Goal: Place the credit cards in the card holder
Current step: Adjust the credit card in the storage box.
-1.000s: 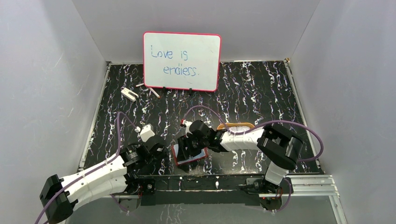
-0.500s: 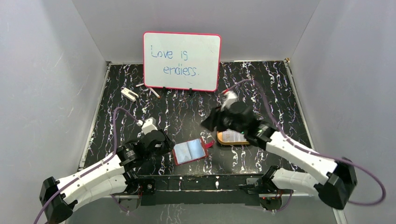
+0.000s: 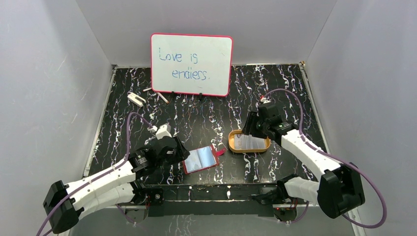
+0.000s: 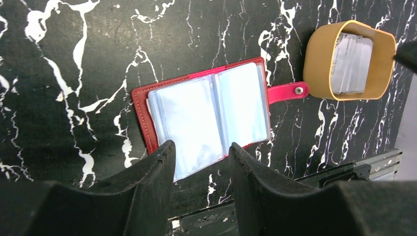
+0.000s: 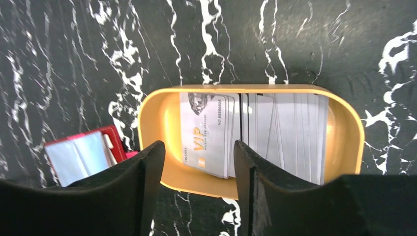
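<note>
The card holder (image 3: pixel 200 160) lies open and flat near the front edge, red rim around pale pocket sleeves (image 4: pixel 206 110), its snap tab pointing at the tray. Its corner also shows in the right wrist view (image 5: pixel 81 155). The credit cards (image 5: pixel 246 132) are stacked in the orange tray (image 5: pixel 157 123), a silver VIP card on top; they also show from above (image 3: pixel 250 141) and in the left wrist view (image 4: pixel 351 64). My left gripper (image 4: pixel 200 146) is open and empty at the card holder's left edge (image 3: pixel 181 151). My right gripper (image 5: pixel 199 143) hangs open above the tray, holding nothing.
The orange tray (image 3: pixel 248 151) sits just right of the card holder. A pink-framed whiteboard (image 3: pixel 192 64) stands at the back. A small white block (image 3: pixel 136 98) and markers (image 3: pixel 160 96) lie back left. Grey walls close in on three sides.
My right arm has swung away from above the card holder to over the tray, its jaws narrowing slightly. The left gripper has opened wider and edged toward the card holder.
</note>
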{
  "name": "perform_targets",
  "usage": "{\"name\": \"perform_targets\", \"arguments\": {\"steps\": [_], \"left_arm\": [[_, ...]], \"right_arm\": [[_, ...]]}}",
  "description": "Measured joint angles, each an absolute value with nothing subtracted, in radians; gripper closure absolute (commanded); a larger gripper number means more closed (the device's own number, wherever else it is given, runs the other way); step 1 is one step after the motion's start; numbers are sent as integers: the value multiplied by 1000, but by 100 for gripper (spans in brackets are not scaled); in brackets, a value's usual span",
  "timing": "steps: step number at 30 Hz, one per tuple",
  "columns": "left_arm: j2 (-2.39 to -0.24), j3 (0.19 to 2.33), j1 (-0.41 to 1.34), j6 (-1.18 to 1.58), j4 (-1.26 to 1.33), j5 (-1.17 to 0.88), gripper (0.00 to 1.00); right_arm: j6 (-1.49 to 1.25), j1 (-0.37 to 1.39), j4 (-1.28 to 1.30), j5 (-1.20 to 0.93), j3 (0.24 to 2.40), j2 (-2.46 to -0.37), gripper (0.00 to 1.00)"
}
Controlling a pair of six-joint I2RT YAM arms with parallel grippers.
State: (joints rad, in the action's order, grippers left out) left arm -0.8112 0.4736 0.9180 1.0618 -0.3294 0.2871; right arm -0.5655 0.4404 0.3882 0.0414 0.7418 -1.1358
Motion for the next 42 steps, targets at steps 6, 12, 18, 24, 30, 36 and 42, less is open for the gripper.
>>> {"name": "perform_targets", "arguments": {"steps": [6,12,18,24,30,36,42], "left_arm": [[-880,503,918,1019,-279,267,57],[-976,567,918,986,-225,251,57],[-1008,567,918,983,-206,240,57],[-1011,564,918,984,-202,239,57],[-1011,561,918,984,-201,239,57],[-1011,552,918,984,-201,239,57],[-1011,552,917,984,-201,240,57]], "right_arm": [[-525,440,387,4,723,-1229,24],[-495,441,387,32,722,-1257,29],[-462,454,392,59,722,-1306,25],[-440,509,396,126,743,-1360,29],[-433,532,412,197,771,-1399,39],[-430,532,415,230,773,-1401,55],[-430,533,435,264,775,-1388,59]]}}
